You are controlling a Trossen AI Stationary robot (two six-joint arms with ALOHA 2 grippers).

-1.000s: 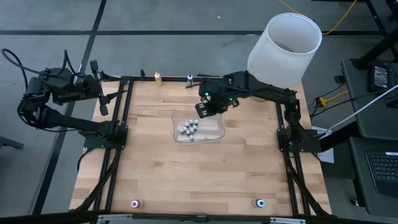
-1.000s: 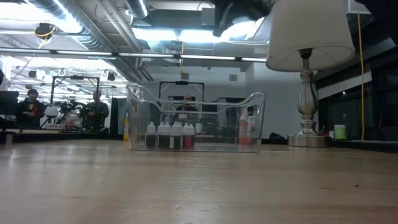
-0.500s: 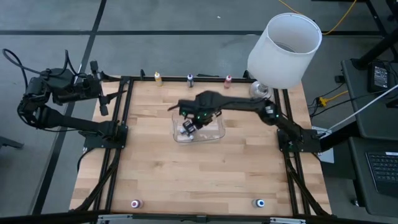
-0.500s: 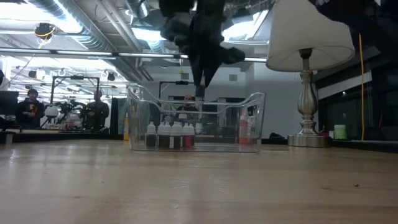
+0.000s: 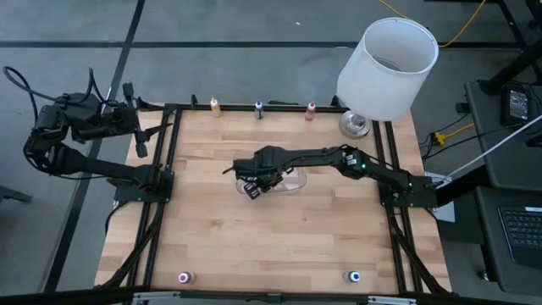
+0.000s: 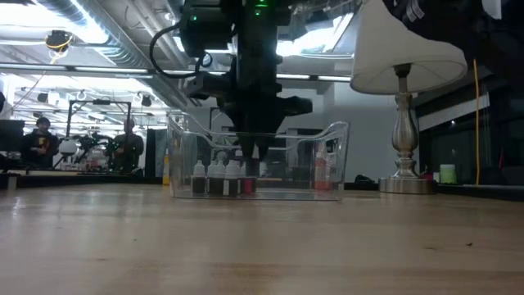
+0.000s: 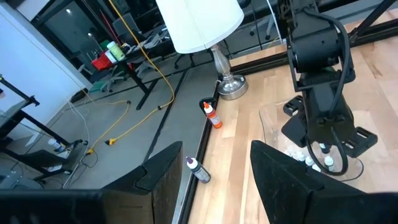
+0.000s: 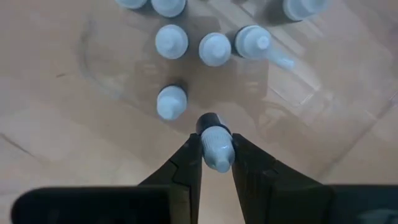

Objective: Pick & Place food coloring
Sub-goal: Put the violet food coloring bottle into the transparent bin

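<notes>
A clear plastic tray [image 5: 298, 181] stands mid-table with several pale-capped food coloring bottles [image 8: 186, 42] upright on its floor. My right gripper [image 5: 252, 188] reaches down into the tray's left part, shut on one dark-bodied bottle [image 8: 211, 123]. More bottles stand on the table's far edge: yellow [image 5: 214, 106], dark purple [image 5: 259, 108] and pink [image 5: 311, 110]. Another pink one [image 5: 185, 277] and a blue one [image 5: 354, 276] stand at the near edge. My left gripper [image 7: 214, 180] waits open beyond the table's far left corner. My right gripper pinches the bottle's pale cap [image 8: 216, 154] between its two fingers [image 8: 186, 168]. They come from above, pointing down. The bottle stays upright, cap up, its dark body below the fingertips. Whether its base stands on the tray floor, I cannot tell.
A lamp with a white shade [image 5: 388, 63] stands at the far right corner on a metal base [image 5: 354, 124]. Black frame rails [image 5: 165, 169] run along the table's sides. Bare wood lies between the tray and the near edge. People [image 6: 41, 143] stand in the room behind.
My right gripper has come down from above the tray's far rim, going toward the table's left and near edges, and now stands inside the tray among the bottles. Its wrist has tipped toward straight down.
</notes>
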